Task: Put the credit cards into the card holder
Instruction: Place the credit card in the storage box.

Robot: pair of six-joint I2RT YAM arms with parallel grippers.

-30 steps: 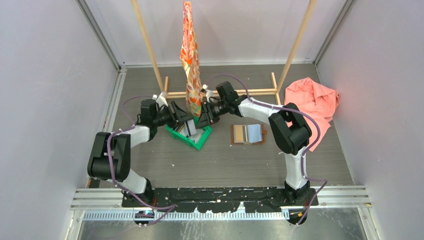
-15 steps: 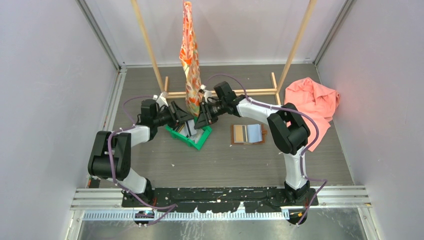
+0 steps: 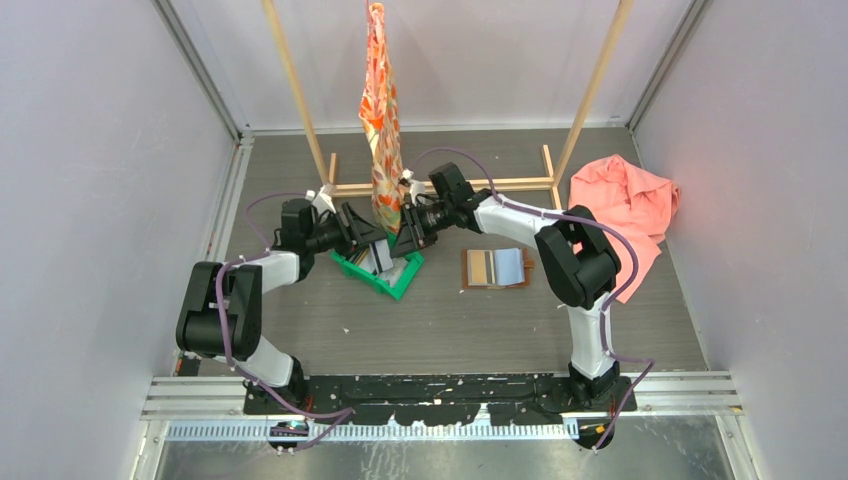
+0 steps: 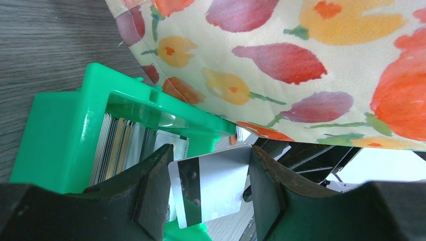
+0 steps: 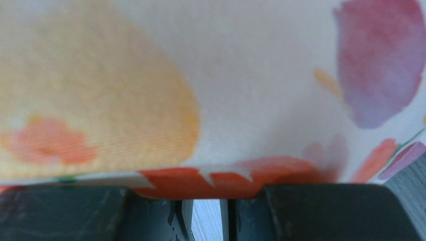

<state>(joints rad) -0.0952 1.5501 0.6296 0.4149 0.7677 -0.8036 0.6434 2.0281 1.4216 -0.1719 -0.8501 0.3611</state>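
Grey table (image 3: pixel 450 330): left gripper (image 4: pixel 208 160) clamps a silver card (image 4: pixel 216 188) over the bin (image 4: pixel 55 145). Right gripper (image 5: pixel 211 213) stands narrow, grip unclear. Seemingly a handover; next, carry it to the open wallet (image 3: pixel 495 268) nearby.

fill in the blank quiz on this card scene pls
1. Several cards stand on edge in a ___ bin.
2. The card holder lies ___ on the table, right of the bin.
3. The grey card in the left tool has a dark ___ down one side.
4. The cloth filling the right wrist view is printed with ___.

Missing words: green; open; stripe; flowers
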